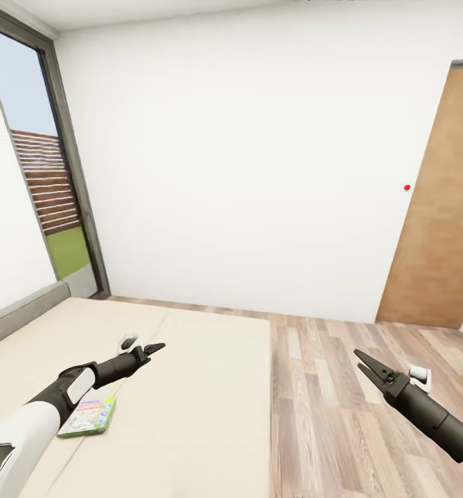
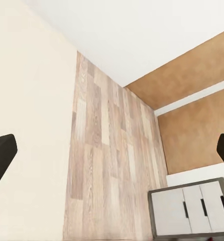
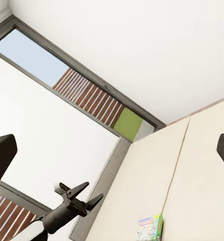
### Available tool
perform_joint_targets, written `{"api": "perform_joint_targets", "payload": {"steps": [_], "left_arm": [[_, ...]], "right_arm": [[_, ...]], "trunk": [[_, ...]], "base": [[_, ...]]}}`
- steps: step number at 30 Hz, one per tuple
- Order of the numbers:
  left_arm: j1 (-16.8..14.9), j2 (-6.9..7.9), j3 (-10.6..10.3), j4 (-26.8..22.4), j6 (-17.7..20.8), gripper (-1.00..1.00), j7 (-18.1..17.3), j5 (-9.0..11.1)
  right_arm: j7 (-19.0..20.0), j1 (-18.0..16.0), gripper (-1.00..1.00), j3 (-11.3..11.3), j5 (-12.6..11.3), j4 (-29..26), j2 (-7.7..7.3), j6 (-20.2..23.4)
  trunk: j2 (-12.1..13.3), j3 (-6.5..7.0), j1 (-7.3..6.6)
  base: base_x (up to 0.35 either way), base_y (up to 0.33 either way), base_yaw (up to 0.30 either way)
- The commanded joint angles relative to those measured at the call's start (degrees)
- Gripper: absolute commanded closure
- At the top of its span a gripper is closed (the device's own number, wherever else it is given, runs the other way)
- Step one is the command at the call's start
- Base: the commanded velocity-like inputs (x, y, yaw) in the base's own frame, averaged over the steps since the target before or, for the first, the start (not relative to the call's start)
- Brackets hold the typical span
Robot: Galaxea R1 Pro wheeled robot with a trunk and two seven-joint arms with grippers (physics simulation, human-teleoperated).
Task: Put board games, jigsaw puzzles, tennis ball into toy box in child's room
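I have the base parked at the side of the bed point(image 1: 189, 387), both arms raised ahead of me. One board game point(image 1: 88, 417), the green-edged box with the white colourful cover, lies flat on the beige mattress near the edge closest to me, partly under my left forearm. It sits behind and below the left end effector point(image 1: 150, 349), back toward the wrist, so the next move reads as a pull-back and descent, not a reach forward. Its long axis runs roughly along the forearm, slightly skewed.

The left arm is clearly the nearer one. The right end effector point(image 1: 367, 365) hangs over the wood-plank floor point(image 1: 342, 415), well apart from the box.

Left fingers spread, nothing between them. Right fingers likewise parted and empty.

Materials: mattress plain and matte, likely soft under a press; box thin, rigid, glossy print. Grey headboard point(image 1: 23, 311) at far left. I cannot spot a second game on the bed.
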Motion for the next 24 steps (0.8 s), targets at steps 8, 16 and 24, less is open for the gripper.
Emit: {"api": "perform_joint_targets", "payload": {"steps": [8, 16, 24], "left_arm": [[0.0, 0.03, 0.2, 0.0, 0.5, -1.00, -0.1, 0.2], [0.0, 0.03, 0.2, 0.0, 0.5, -1.00, -0.1, 0.2], [0.0, 0.03, 0.2, 0.0, 0.5, -1.00, -0.1, 0.3]], "right_arm": [[0.1, -0.1, -1.00, -0.1, -0.1, 0.0, 0.01, 0.4], [0.1, 0.0, -1.00, -0.1, -0.1, 0.0, 0.01, 0.4], [0.1, -0.1, -1.00, -0.1, -0.1, 0.0, 0.01, 0.4]], "trunk": [[0.0, -0.02, 0.02], [0.0, -0.02, 0.02], [0.0, -0.02, 0.02]], "base": [[0.114, 0.262, -0.273], [0.132, 0.053, -0.191], [0.034, 0.146, -0.023]]}}
